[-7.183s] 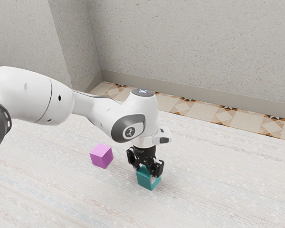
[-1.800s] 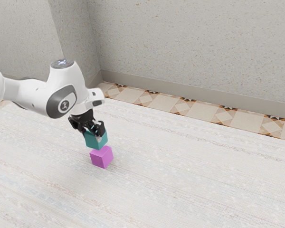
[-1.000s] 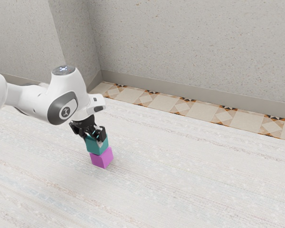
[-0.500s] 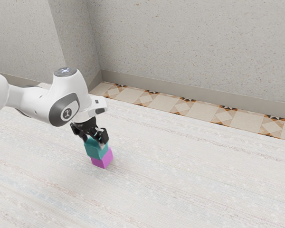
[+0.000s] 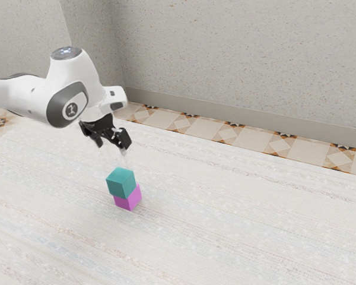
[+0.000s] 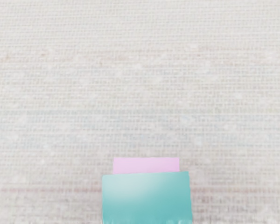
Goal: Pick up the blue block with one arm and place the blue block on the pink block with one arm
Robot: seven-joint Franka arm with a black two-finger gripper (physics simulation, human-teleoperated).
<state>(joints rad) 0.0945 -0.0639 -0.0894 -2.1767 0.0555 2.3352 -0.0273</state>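
With the gripper point(image 5: 113, 141) hanging empty, fingers spread, above the stack, the blue block point(image 5: 120, 181) rests on the pink block point(image 5: 130, 200) slightly offset to the left, so a stray brush from the arm could probably topple it onto the table point(image 5: 237, 231).

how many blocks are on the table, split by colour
blue block: 1
pink block: 1
total: 2 blocks
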